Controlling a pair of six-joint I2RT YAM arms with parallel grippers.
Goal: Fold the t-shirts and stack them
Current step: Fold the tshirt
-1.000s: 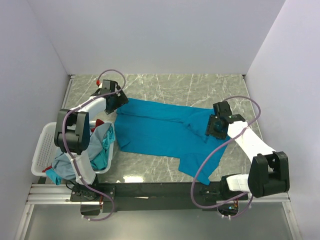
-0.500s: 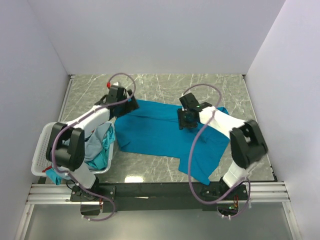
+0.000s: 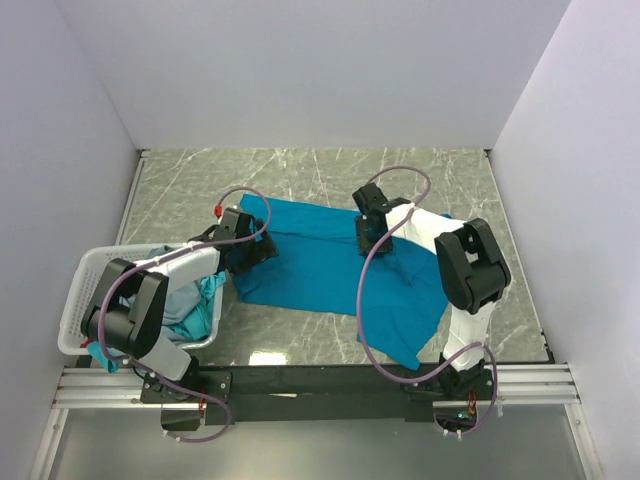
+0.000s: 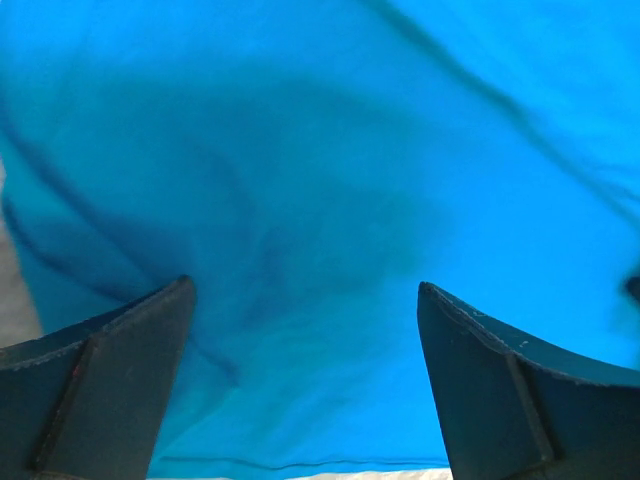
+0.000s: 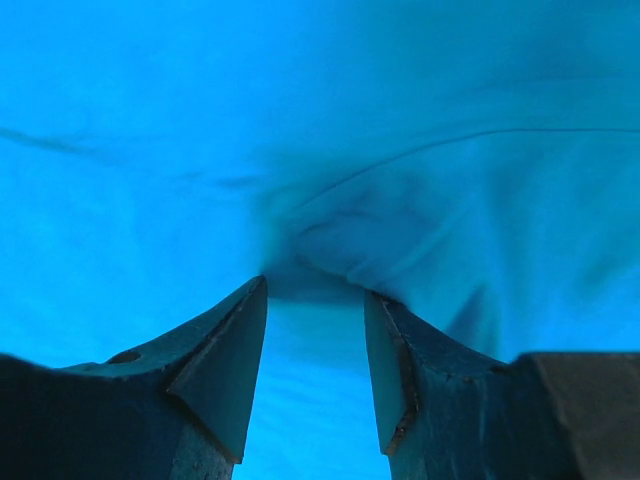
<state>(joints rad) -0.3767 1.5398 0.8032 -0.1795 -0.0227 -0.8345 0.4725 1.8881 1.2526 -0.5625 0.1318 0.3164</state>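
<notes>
Left gripper and right gripper swung inward over the mid-frame bright teal-blue cloth t-shirt.
Left gaped empty; right half-closed, hold unclear; nothing was folded.

Bare marble table runs open beyond both grippers as far as the back wall. The left gripper, jaws spread wide, hangs over flat cloth of the bright teal-blue t-shirt, and the white basket crowds the space to its left. A raised pucker of cloth sits at the tips of the right gripper, across its narrow gap.
</notes>
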